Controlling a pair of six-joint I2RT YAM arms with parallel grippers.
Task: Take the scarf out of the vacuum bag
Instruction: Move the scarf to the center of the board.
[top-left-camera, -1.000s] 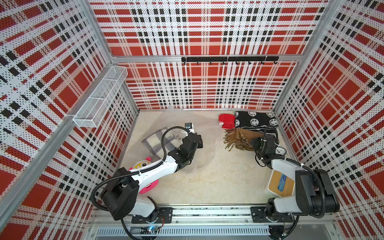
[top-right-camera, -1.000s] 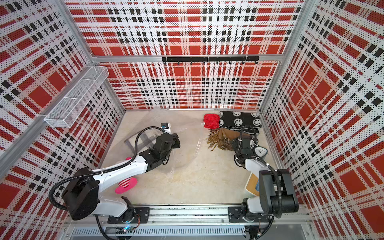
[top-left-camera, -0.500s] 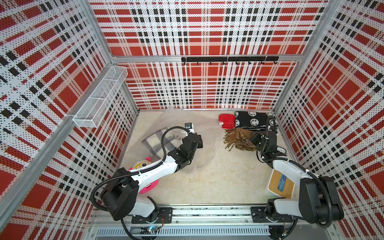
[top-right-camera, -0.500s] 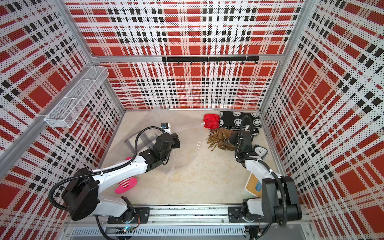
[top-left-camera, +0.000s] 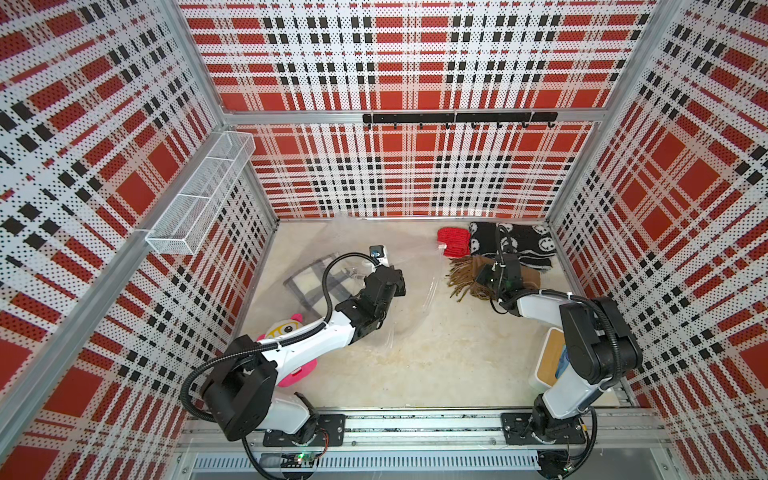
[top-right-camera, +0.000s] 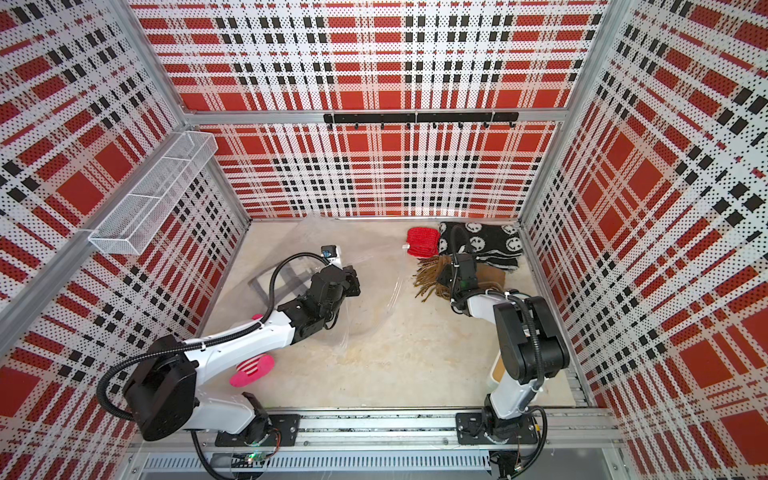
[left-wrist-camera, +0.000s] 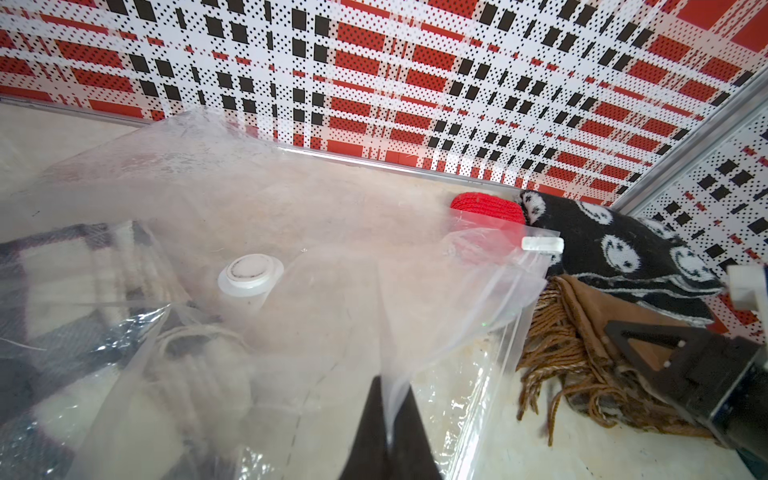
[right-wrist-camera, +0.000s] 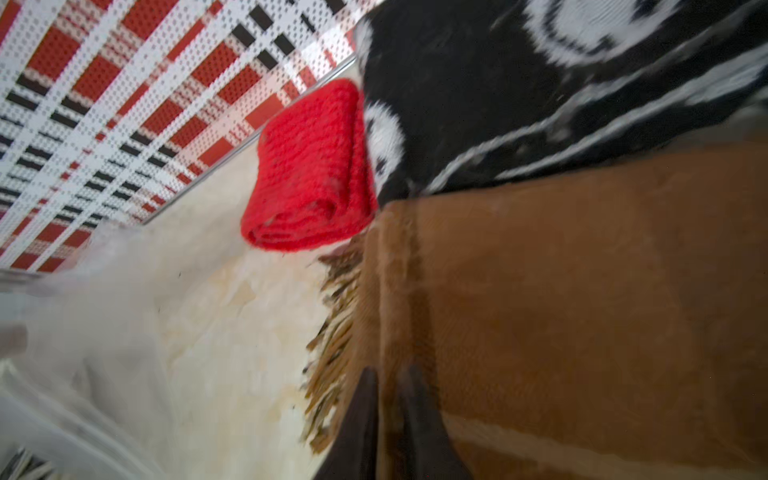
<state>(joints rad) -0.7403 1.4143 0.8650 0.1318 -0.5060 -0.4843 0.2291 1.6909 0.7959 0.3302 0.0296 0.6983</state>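
Note:
The clear vacuum bag (top-left-camera: 415, 266) (left-wrist-camera: 332, 199) lies crumpled on the left half of the table, its white valve cap (left-wrist-camera: 249, 272) facing up. A grey-and-white plaid scarf (top-left-camera: 307, 282) (left-wrist-camera: 62, 266) sits inside it at the left end. My left gripper (top-left-camera: 392, 282) (left-wrist-camera: 390, 386) is shut on a pinch of the bag's film and holds it raised. A brown fringed scarf (top-left-camera: 465, 278) (right-wrist-camera: 582, 270) lies outside the bag at the back right. My right gripper (top-left-camera: 492, 278) (right-wrist-camera: 390, 378) is above it, jaws closing over a fold near the fringe.
A folded red scarf (top-left-camera: 454, 242) and a black scarf with white smiley faces (top-left-camera: 523, 245) lie by the back wall. A pink and yellow plush toy (top-left-camera: 291, 332) lies under the left arm. A white box with a wooden lid (top-left-camera: 550, 361) stands by the right arm's base.
The right gripper has slid a little toward the back over the brown scarf, and its jaws have gone from wide open to nearly shut. The left arm and the bag have stayed put.

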